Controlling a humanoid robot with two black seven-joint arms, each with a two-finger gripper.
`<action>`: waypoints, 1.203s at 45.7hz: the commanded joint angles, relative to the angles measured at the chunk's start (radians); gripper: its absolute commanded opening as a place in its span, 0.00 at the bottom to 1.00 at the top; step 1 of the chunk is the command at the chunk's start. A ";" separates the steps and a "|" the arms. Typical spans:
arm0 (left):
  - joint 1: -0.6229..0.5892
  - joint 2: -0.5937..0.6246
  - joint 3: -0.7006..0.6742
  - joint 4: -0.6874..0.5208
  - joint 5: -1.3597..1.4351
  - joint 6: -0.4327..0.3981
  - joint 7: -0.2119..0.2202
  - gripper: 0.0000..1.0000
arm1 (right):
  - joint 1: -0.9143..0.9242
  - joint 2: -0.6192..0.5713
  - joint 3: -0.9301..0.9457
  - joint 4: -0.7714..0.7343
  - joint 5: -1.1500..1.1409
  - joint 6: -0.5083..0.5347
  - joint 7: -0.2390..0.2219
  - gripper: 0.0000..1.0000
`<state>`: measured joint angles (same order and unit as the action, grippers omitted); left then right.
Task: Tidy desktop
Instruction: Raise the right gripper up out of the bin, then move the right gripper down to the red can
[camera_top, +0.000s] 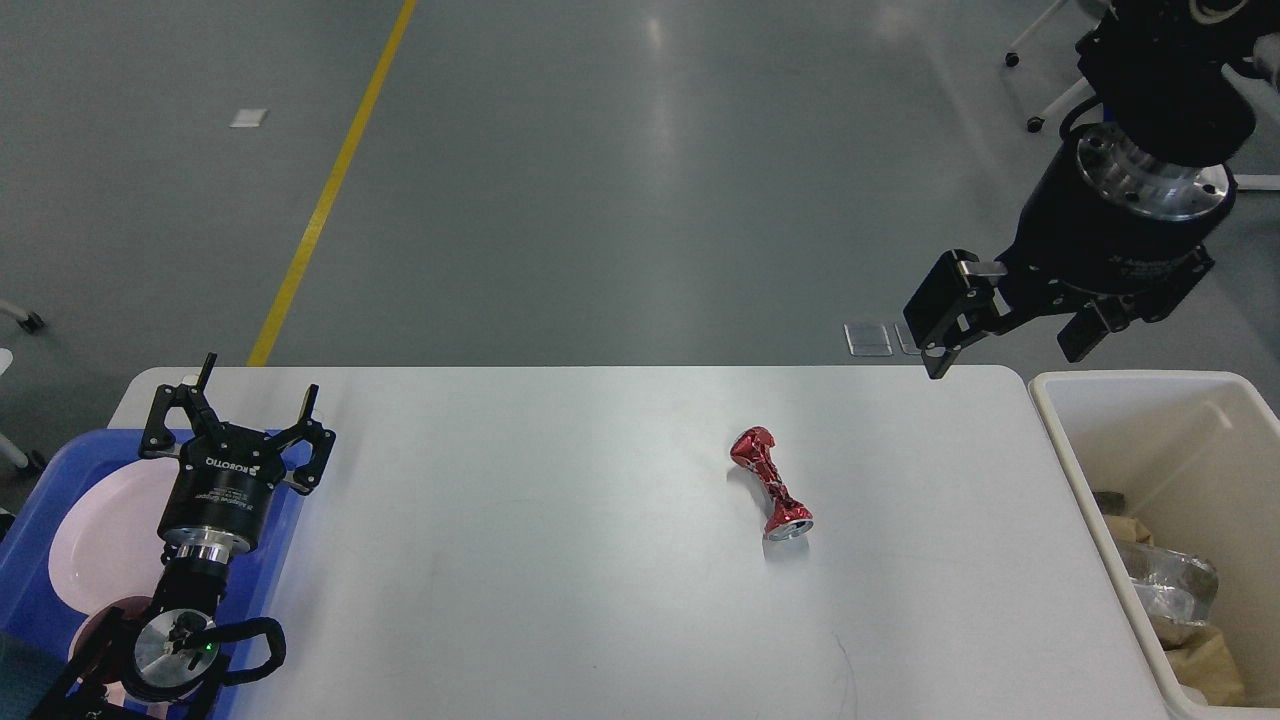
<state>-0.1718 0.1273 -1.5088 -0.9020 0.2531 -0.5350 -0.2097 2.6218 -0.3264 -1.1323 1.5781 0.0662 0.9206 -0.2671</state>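
Note:
The white desktop fills the lower part of the head view. A crushed red can lies on it right of centre, twisted thin in the middle, with its silver end toward me. My left gripper stands open at the desktop's left edge, over the blue tray, with nothing between its fingers. My right gripper hangs open and empty in the air above the desktop's far right corner, up and to the right of the can and well apart from it.
A blue tray at the left edge holds a pale pink plate. A cream plastic bin at the right edge holds crumpled paper and plastic. Grey floor with a yellow line lies beyond.

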 joint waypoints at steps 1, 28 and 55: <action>0.000 0.000 -0.001 0.000 0.000 0.000 0.000 0.96 | 0.053 0.013 -0.033 0.022 0.037 -0.012 -0.001 1.00; 0.000 0.000 -0.001 0.000 0.000 0.000 0.000 0.96 | 0.034 0.043 -0.110 0.016 0.044 -0.046 0.000 1.00; 0.000 0.000 -0.001 0.000 0.000 0.001 0.001 0.96 | -0.805 0.257 0.020 -0.381 -0.123 -0.577 0.008 1.00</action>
<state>-0.1718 0.1273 -1.5095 -0.9020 0.2531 -0.5346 -0.2102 1.9654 -0.1005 -1.1594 1.3059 -0.0196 0.3559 -0.2617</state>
